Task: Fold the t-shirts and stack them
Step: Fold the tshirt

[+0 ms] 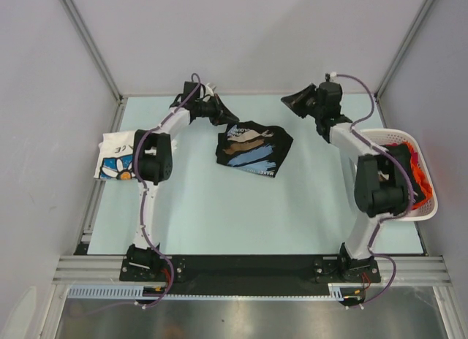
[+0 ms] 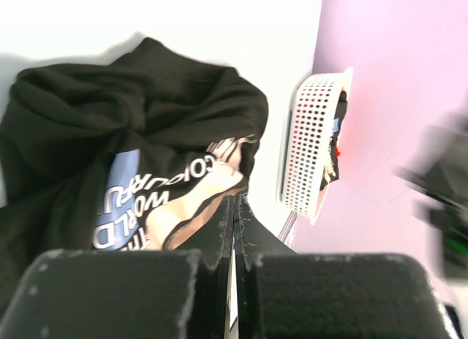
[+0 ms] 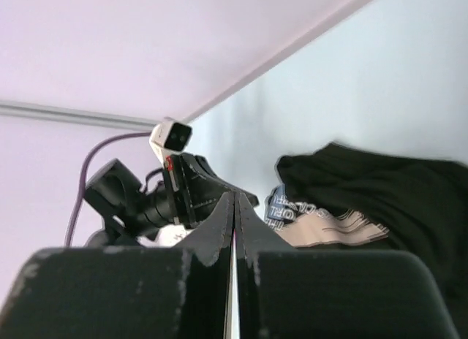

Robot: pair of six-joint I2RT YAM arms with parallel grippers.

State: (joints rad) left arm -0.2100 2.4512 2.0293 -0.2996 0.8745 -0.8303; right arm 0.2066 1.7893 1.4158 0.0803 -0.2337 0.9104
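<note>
Black tee (image 1: pixel 254 150): crumpled near far edge of table (image 1: pixel 219 215), between both grippers.
Grasp: soft, light, limp; likely best pinched at 2 outer edges.
White tee (image 1: pixel 117 158): at left edge.
Left gripper (image 1: pixel 223 114): jaws closed, empty.
Right gripper (image 1: pixel 296 101): jaws closed, empty.

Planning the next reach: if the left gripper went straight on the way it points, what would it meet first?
Probably the black printed t-shirt, crumpled just ahead of the shut left gripper; depth is unclear.
</note>
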